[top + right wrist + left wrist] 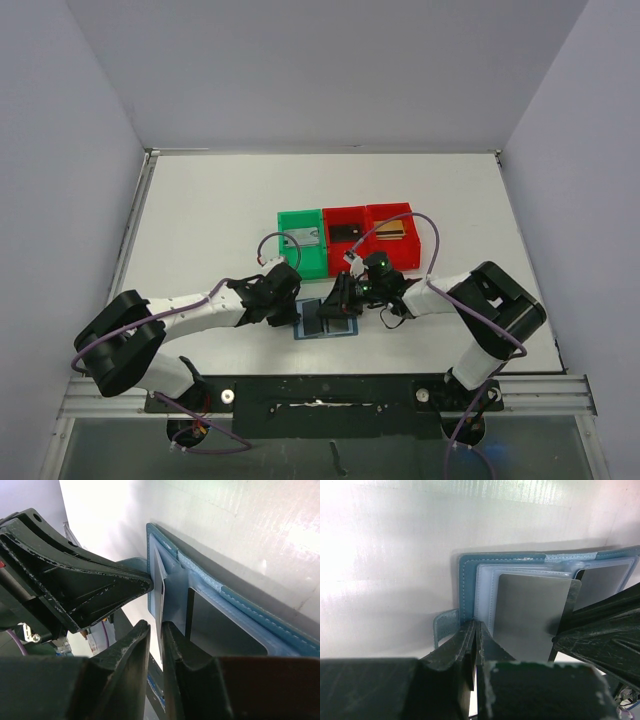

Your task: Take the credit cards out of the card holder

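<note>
Card holder [340, 326] on white table [200, 220], grey walls [350, 70]

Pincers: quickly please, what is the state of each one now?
Left pincer: closed, at the card holder's edge.
Right pincer: slightly open around the grey card.

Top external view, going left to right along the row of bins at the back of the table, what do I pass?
green bin → first red bin → second red bin

light: bright, even | glare: both wrist views | blur: near foreground
</note>
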